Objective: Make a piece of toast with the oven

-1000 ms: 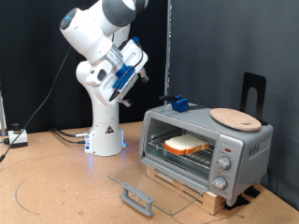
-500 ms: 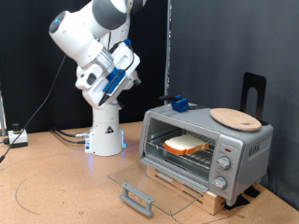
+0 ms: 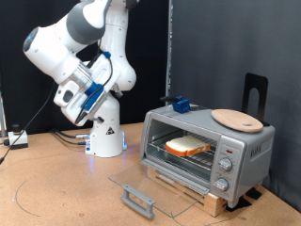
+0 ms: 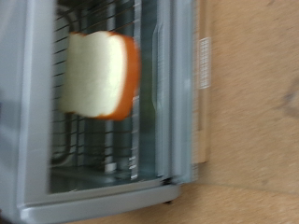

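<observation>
The silver-grey oven [image 3: 246, 151] stands on a wooden slatted base at the exterior view's right. Its glass door [image 3: 150, 181] hangs open and lies flat in front. The piece of toast [image 3: 188, 146] lies on the wire rack inside. My gripper [image 3: 91, 92] is up in the air at the exterior view's left, well away from the oven, and holds nothing that I can see. The wrist view is blurred and shows the toast [image 4: 98, 75] on the rack inside the oven [image 4: 33, 140]. No fingers show in that view.
A round wooden board [image 3: 236, 119] and a small blue object [image 3: 181, 104] lie on the oven's top. A black stand [image 3: 255, 94] rises behind the oven. The robot's white base [image 3: 106, 137] stands at the back, with cables on the table at the far left.
The arm has swung towards the exterior view's left and lower, carrying the gripper further from the oven. The toast, the oven and the door have not moved.
</observation>
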You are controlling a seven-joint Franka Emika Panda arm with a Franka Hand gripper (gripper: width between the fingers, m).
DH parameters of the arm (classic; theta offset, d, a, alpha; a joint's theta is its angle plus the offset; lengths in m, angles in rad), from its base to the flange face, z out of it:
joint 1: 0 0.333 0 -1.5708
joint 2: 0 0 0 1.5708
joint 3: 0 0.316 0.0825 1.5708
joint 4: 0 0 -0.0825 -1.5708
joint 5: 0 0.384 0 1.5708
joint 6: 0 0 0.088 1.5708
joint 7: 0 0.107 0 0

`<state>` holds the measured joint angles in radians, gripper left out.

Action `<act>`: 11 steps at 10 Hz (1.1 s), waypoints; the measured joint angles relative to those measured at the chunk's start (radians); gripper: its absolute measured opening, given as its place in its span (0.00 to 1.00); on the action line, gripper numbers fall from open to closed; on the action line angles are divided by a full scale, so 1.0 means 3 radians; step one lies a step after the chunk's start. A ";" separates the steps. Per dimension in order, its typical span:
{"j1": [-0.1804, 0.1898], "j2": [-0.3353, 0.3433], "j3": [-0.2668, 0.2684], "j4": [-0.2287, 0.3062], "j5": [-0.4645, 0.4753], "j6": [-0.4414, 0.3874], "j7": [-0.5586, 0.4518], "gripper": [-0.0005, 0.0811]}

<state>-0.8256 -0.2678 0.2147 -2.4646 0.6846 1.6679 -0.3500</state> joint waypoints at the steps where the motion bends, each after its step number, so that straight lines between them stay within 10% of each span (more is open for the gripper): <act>1: 0.0000 0.0032 0.0015 0.0004 0.0002 0.0072 -0.0040 0.99; 11: -0.0006 0.0845 0.0015 0.0211 -0.0335 0.0538 0.0220 0.99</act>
<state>-0.8275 -0.0141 0.2191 -2.4011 0.5841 1.8291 -0.2840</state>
